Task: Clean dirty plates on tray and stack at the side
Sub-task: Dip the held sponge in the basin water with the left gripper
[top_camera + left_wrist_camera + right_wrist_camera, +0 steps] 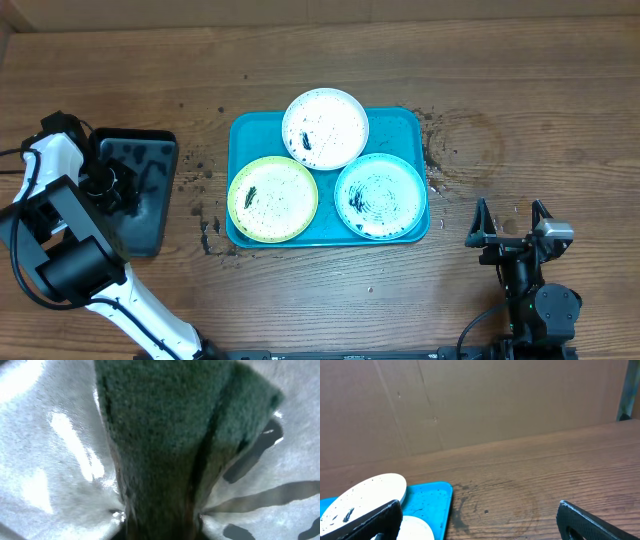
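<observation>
left fingers pinch sponge | right fingers spread, idle | risk: shallow pinch could drop sponge before dirty plates

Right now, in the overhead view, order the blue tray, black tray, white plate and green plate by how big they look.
1. Blue tray
2. Black tray
3. White plate and green plate: they look alike in size, so I won't rank them.

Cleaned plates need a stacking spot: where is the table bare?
Bare table lies right of the tray, beyond the right gripper, and along the far strip behind it. Crowded: the tray itself, and the grime-specked gap toward the black tray.
</observation>
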You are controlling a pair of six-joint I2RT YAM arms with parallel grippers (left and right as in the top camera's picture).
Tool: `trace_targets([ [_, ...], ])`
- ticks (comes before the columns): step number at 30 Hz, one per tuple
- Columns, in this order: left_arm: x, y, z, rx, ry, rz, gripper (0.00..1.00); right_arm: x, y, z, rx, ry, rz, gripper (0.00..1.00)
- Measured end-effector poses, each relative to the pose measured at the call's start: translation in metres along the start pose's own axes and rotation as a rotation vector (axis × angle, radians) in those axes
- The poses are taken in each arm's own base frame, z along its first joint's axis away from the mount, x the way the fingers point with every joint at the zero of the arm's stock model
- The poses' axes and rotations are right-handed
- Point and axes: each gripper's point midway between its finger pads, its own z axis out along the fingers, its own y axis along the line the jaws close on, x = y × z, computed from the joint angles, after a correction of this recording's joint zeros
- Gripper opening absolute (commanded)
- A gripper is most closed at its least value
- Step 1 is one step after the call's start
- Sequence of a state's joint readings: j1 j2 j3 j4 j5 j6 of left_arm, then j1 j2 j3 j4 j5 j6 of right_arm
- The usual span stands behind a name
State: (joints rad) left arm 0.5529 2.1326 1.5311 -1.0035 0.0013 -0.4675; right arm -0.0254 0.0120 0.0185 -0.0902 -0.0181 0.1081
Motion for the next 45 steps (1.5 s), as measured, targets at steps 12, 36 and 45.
trace_targets([
  [12, -0.032, -0.009, -0.002, 0.026, -0.133, -0.001, 1.00, 0.000, 0.000, 0.000, 0.000, 0.000, 0.000, 1.00],
  [36, -0.068, -0.011, -0.008, 0.014, -0.290, -0.015, 0.40, 0.000, 0.000, 0.000, 0.000, 0.000, 0.000, 1.00],
  [45, -0.030, -0.009, -0.002, 0.032, -0.119, -0.006, 1.00, 0.000, 0.000, 0.000, 0.000, 0.000, 0.000, 1.00],
])
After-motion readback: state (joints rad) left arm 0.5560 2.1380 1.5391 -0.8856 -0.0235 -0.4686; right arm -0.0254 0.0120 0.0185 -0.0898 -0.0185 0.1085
